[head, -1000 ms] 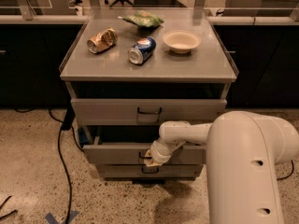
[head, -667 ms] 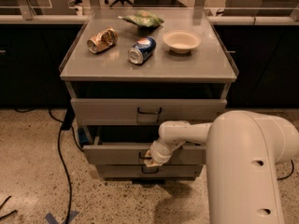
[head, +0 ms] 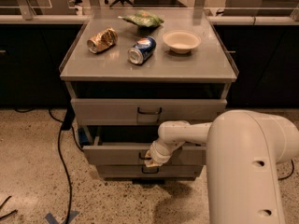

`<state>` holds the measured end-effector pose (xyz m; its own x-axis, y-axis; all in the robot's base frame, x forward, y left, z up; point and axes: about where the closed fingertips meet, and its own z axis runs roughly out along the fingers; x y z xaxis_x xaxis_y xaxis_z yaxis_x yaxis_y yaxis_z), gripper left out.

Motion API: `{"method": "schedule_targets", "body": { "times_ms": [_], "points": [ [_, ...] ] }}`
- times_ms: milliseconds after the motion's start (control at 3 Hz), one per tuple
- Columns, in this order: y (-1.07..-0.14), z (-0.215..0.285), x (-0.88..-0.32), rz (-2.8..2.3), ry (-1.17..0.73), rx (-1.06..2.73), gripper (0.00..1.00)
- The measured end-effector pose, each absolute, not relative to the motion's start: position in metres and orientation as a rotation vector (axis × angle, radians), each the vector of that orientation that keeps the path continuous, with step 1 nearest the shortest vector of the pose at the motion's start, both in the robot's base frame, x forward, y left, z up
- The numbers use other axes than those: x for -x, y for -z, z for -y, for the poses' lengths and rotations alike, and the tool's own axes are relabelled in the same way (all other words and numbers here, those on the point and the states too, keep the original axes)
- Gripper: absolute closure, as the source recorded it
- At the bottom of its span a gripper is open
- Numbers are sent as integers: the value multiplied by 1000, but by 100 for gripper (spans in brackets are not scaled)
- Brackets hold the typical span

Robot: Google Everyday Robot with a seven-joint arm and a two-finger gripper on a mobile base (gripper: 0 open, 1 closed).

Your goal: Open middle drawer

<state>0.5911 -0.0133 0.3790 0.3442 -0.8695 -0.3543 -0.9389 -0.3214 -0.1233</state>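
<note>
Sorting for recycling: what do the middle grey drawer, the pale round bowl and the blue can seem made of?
The middle grey drawer, with the gripper at its front centre, looks like matte painted sheet metal: flat, crisp-edged face. The pale round bowl looks like paper or plastic, dull and thin-rimmed; unclear which. The blue can looks aluminium: silvery end.

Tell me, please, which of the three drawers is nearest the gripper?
The middle drawer: the gripper sits at its front centre, while the top drawer lies above it and the bottom drawer just below.
</note>
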Motion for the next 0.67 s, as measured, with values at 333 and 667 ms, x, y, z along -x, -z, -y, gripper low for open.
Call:
{"method": "schedule_targets", "body": {
  "times_ms": [333,667],
  "points": [
    [-379,13,-592,-1609,-321,2307,100],
    [-381,12,-590,-1612,-320,2305,100]
  ]
}}
